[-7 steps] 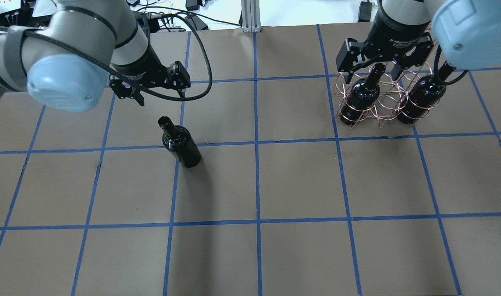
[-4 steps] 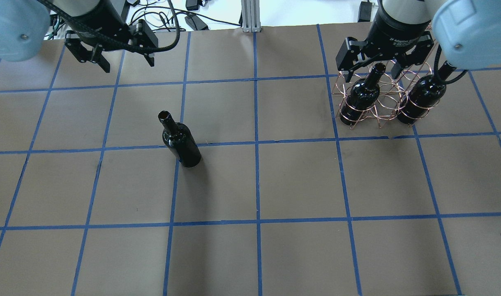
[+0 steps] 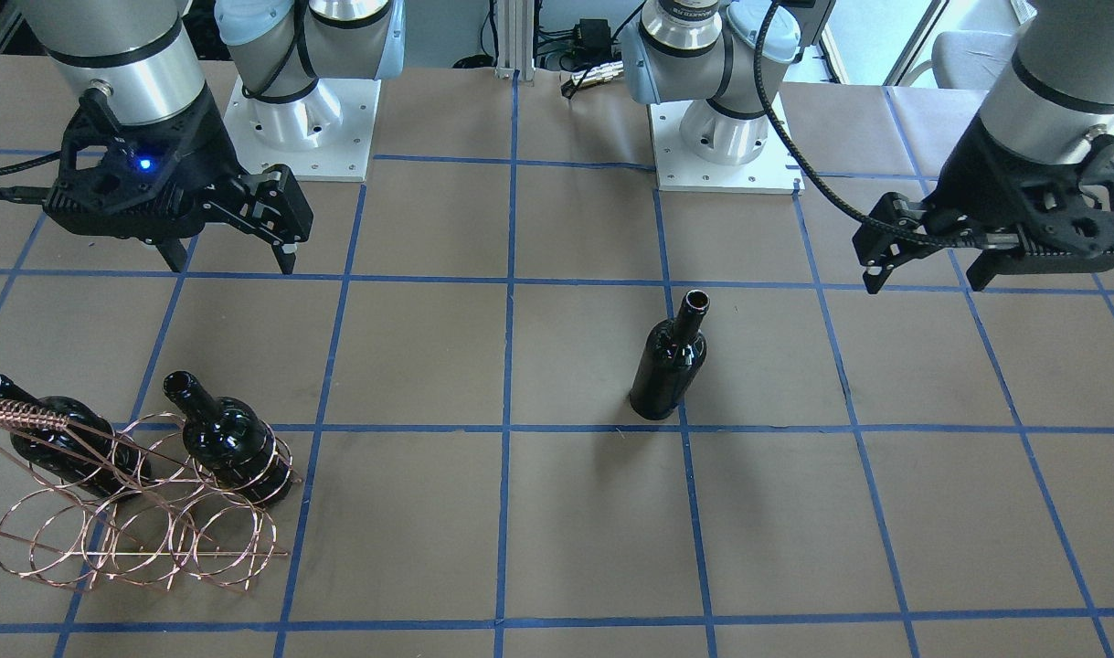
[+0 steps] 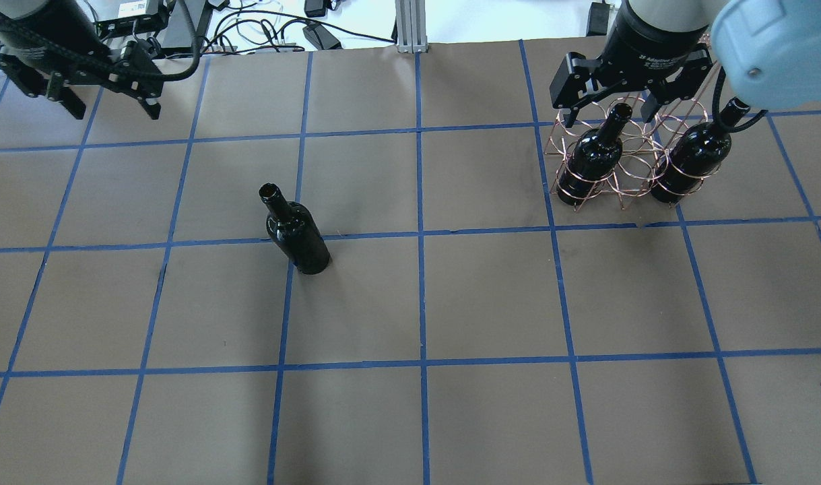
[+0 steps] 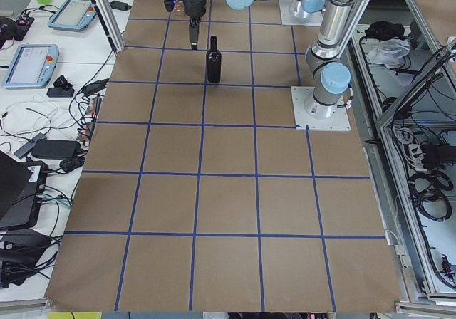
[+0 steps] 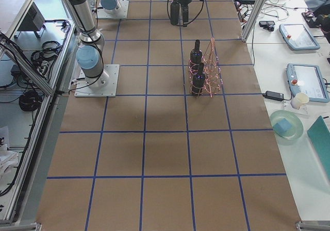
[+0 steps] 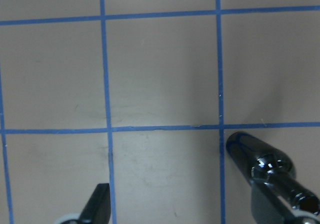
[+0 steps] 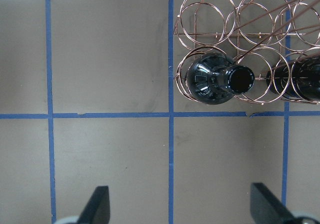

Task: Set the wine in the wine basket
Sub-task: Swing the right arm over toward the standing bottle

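While both arms hang clear of it, take a look at your bottle (image 4: 296, 232): glossy black glass, no label, rounded shoulders catching the lights, a slim neck and a lipped, open mouth. It's standing upright on the table (image 4: 491, 303), in the left half. That's about midway between the robot's edge and your edge, beside a crossing of the blue tape lines (image 4: 421, 296). Nothing is touching it.

Over in the right half, nearer your edge, there's the basket (image 3: 145, 521): thin copper wire, rows of round rings, a twisted rope-like handle. Two more bottles (image 4: 592, 158) stand in it with a ring between them. The right gripper (image 3: 232, 265) hangs above that basket with its fingers spread wide and nothing between them. Its wrist camera looks straight down one bottle's mouth. The left gripper (image 3: 924, 279) is up high toward the left edge, fingers apart too, holding nothing.

Now the change. A second ago that left gripper was near the bottle's neck, and it has swung away toward the left edge, so it's well apart from the bottle now. The bottle hasn't budged, the basket and its load sit as before, and the right gripper has barely shifted.
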Tool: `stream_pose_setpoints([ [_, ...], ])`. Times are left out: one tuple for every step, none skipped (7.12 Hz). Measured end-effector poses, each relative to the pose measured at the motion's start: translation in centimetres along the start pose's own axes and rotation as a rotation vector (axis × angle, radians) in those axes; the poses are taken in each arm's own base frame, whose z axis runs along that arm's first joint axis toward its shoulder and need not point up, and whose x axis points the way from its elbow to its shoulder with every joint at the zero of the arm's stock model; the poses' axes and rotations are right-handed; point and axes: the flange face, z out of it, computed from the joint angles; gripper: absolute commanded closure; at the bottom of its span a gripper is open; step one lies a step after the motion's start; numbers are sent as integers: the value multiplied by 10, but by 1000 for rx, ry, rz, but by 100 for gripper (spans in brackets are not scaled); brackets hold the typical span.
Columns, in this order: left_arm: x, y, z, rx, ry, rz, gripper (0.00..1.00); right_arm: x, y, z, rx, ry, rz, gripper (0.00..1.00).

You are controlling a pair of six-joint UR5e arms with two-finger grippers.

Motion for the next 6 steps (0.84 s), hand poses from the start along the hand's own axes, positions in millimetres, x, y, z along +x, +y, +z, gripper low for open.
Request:
stream_pose_setpoints([
  [-12,4,-1,-13,-9,-14,0,-8,-4,-6,11,-8,27,0],
  [-15,7,-2,-16,-5,-19,0,-26,-8,-12,19,-19,41,0],
  [-15,9,-3,-14,0,-19,0,-56,-8,-17,27,-28,60,0],
  [-14,10,-5,-10,0,-19,0,-98,-6,-21,32,-39,92,0],
  [-15,11,-5,-9,3,-20,0,-141,-3,-20,31,-51,124,0],
  [-16,11,-4,-9,10,-24,0,-184,5,-16,26,-60,156,0],
])
